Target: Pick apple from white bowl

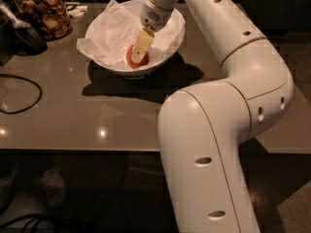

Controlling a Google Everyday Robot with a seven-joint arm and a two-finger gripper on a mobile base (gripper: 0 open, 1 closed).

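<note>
Gripper (pixel 138 56) is down inside the white bowl (pixel 171 41), which stands near the far edge of the tabletop (pixel 73 115), right of the glass jar (pixel 43 11) at the far left corner. The apple (pixel 129 57) lies low in the bowl on the crumpled paper (pixel 109 30). The gripper's pale tip overlaps the apple from this side, red showing at either flank. Cannot tell whether the tool is spread, pressed together or pinching the fruit, as the contact is hidden. Judged step: securing the grasp before lifting. To do it well, straddle the apple at its widest part and keep paper out of the grip. Close firmly, since glossy skin may slip. Lift straight up to clear the rim without dragging the liner or tipping the bowl.
</note>
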